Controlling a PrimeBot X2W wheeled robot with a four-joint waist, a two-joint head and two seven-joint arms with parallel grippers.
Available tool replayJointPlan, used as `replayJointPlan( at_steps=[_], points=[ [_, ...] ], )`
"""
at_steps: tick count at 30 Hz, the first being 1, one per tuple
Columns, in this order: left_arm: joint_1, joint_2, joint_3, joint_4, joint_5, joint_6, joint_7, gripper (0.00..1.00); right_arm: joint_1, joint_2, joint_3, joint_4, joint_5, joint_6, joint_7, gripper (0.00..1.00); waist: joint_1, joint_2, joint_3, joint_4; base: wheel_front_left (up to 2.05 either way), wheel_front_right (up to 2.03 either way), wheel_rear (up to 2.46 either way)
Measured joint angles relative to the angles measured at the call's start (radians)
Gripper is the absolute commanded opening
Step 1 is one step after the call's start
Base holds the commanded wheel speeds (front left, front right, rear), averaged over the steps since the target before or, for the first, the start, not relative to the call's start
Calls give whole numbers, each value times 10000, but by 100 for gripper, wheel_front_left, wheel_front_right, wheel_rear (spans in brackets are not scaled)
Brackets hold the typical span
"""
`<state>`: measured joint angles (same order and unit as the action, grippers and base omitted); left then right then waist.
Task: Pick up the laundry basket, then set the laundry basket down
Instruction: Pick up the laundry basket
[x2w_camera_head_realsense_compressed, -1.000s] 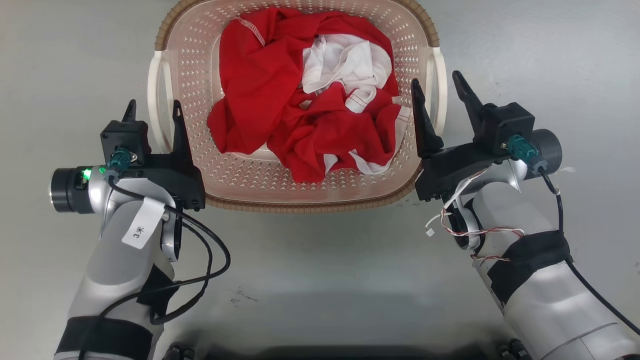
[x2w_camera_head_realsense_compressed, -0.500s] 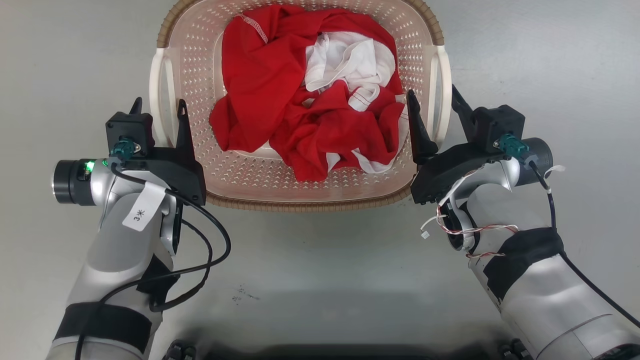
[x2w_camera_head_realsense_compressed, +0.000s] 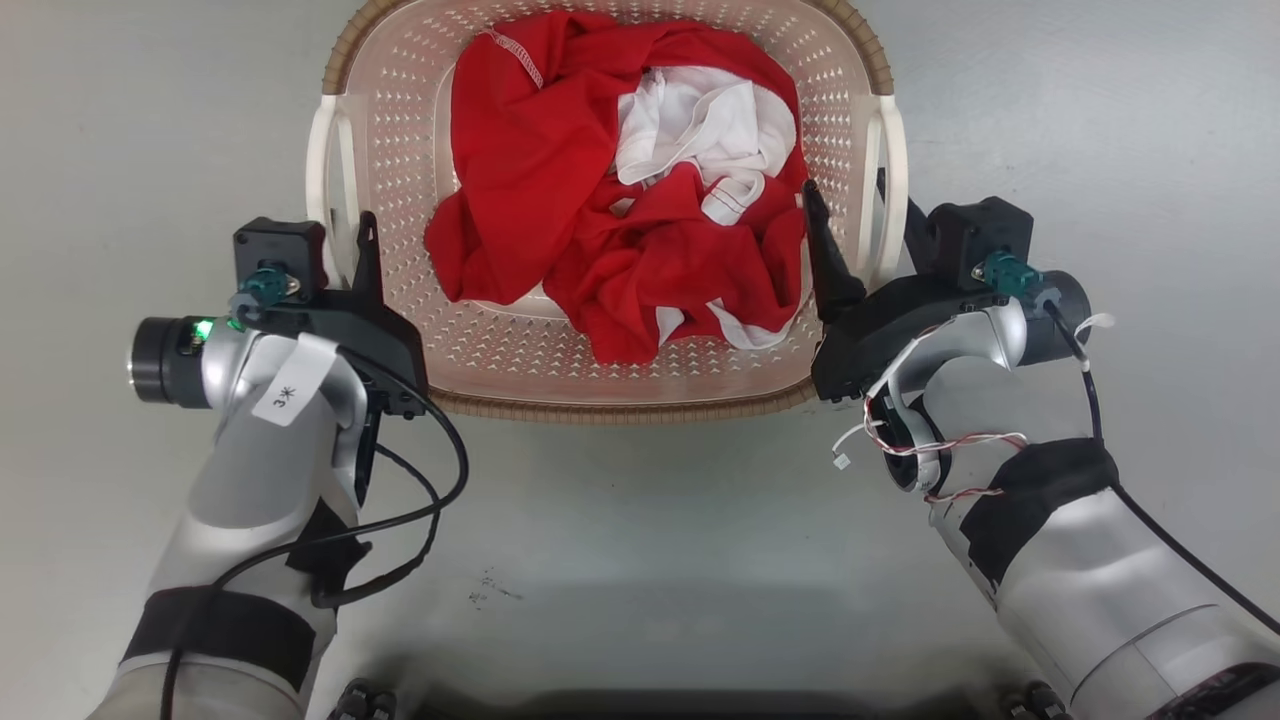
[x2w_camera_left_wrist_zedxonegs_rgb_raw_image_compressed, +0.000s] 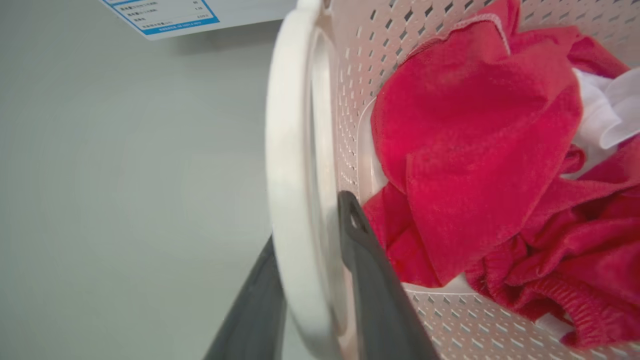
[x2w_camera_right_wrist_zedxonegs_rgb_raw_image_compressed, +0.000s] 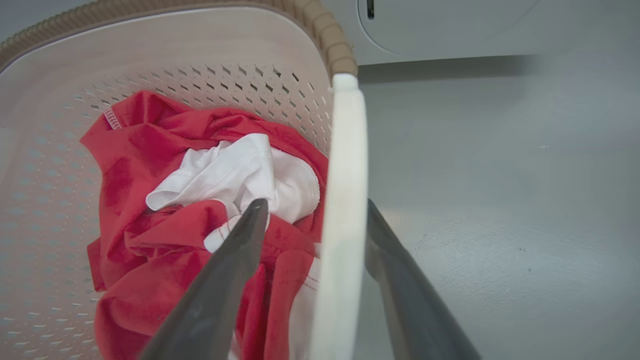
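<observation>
Head view, laundry basket (x2w_camera_head_realsense_compressed: 400, 150), red clothes (x2w_camera_head_realsense_compressed: 530, 170) inside

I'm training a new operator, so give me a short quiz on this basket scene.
1. True or false: the right end effector straddles a handle of the basket.
2. The clothes in the basket are: A blue, B red and white, C green.
3. Fill in: the basket's rim is ___.
Key: 1 true; 2 B; 3 brown.
</observation>
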<state>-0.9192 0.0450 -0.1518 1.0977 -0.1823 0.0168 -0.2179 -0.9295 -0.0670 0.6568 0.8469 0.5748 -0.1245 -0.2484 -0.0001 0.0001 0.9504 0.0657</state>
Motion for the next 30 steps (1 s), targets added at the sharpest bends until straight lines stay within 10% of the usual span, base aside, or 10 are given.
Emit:
replayJointPlan(
  at_steps=[1, 5, 30],
  points=[
    [-17, -46, -35, 40, 0, -6, 25, 0, -42, 2, 21, 52, 61, 0, 12, 46, 0, 0, -3, 2, 0, 0, 0],
    [-128, -48, -104, 270, -33, -176, 52, 0, -62, -33, 54, 359, 257, -40, 19, 0, 0, -1, -28, 4, 0, 0, 0],
    [78, -261, -589, 1312, -284, -345, 140, 0, 46, -29, 1244, 1304, 1684, -119, 316, 0, 0, -1, -1391, -154, 0, 0, 0]
  ],
)
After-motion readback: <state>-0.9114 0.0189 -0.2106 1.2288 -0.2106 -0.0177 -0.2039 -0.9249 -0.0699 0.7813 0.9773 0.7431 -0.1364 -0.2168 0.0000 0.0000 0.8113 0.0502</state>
